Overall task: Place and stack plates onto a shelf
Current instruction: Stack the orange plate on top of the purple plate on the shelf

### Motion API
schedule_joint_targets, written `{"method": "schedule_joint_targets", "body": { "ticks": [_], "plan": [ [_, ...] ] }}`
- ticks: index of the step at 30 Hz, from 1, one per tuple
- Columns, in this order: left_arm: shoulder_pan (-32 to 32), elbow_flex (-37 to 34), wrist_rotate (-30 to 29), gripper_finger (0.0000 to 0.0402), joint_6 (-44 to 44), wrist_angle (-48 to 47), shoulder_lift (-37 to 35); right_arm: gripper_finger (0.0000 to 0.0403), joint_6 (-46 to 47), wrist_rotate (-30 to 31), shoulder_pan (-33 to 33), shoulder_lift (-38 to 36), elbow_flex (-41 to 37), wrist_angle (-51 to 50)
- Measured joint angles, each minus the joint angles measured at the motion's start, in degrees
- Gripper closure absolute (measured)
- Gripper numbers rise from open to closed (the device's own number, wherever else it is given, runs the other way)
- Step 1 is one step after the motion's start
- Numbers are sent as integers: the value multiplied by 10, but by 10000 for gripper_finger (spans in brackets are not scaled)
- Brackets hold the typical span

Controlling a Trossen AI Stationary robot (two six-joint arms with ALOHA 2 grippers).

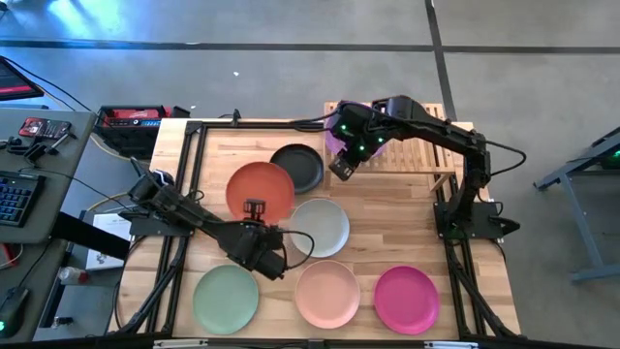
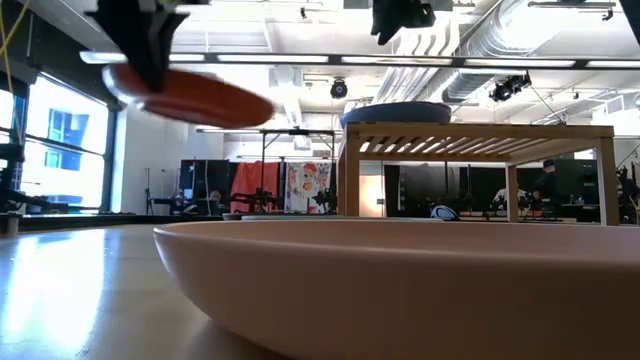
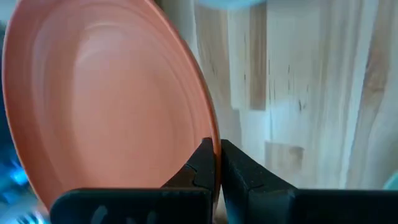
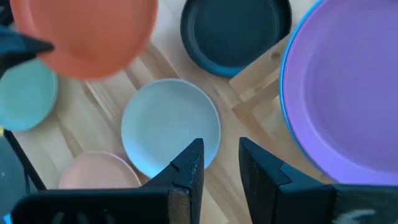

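While the peach plate (image 2: 400,285) lies nearest on the counter (image 1: 387,228), the left gripper (image 3: 216,163) is clamped on the rim of the orange plate (image 1: 260,191), carried clear of the counter (edge grip, likely for sliding it onto the stack). Left arm reaches forward, well above the counter. Farther off, the right gripper (image 4: 219,163), fingers apart and empty, hovers beside the purple plate (image 4: 342,93) on the shelf (image 1: 417,155).
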Motion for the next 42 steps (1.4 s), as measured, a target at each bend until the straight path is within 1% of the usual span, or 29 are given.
{"method": "schedule_joint_targets", "body": {
  "ticks": [6, 10, 13, 16, 21, 26, 33, 42],
  "plan": [
    [0, 33, -62, 401, 129, 2, 0, 324, 0, -1, -4, 0, 0, 37],
    [3, 51, -86, 401, 198, 7, 0, 324, 0, -1, -2, 0, 0, 65],
    [5, 63, -104, 401, 225, 8, 0, 324, 0, -1, 0, 0, 0, 75],
    [5, 74, -135, 401, 248, 16, 0, 324, 4, 1, 5, 0, 0, 79],
    [8, 90, -155, 401, 298, 50, 0, 324, 1, 1, 17, 2, 0, 79],
    [10, 91, -167, 401, 326, 84, 0, 324, 0, 3, 24, 2, 0, 79],
    [11, 91, -188, 401, 330, 93, 0, 324, 0, 3, 24, 2, 0, 79],
    [13, 91, -214, 401, 359, 110, 0, 324, 4, 4, 23, 2, 0, 80]
  ]
}}
